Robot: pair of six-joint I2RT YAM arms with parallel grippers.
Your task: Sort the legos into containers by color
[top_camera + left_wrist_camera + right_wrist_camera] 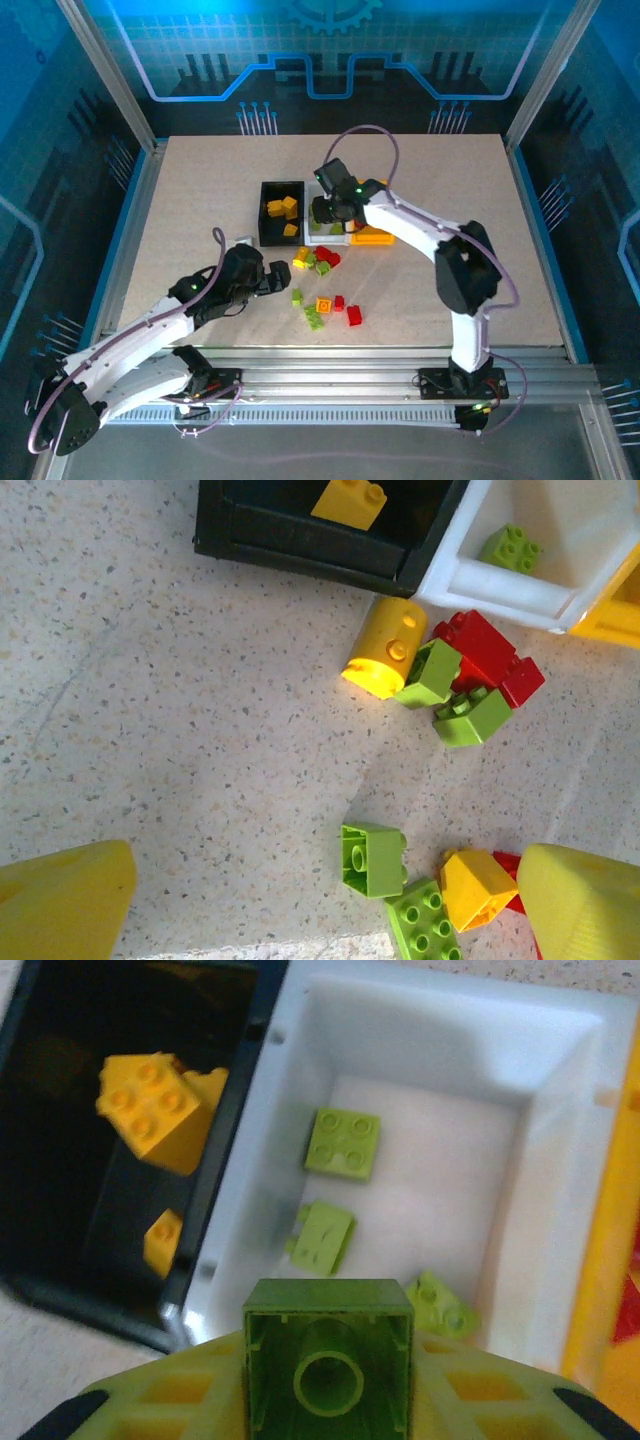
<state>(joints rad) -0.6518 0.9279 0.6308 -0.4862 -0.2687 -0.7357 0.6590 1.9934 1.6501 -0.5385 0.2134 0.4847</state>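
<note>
White bin [450,1010]: beside the black bin [60,1280], with three sorted lime bricks [342,1143] inside.

My right claw [328,212]: above the white bin, clamped on the held brick [328,1365], also lime.

Step judged: drop-off. Next move: part the fingers squarely over the bin.

Held brick: hollow underside toward my camera, studs downward. Footprint looks square, no long axis evident.

Two white arms with black joints and lilac cables.
The left arm [130,345] and right arm [420,232] share smooth white link shells, rounded black joint housings [465,270] and black wrist heads, each showing a small green light [357,187]. A thin lilac cable [372,130] loops loosely along each arm. The bases [455,382] are black blocks. The tool fingers [170,1400] are moulded yellow plastic with recessed pockets.
</note>
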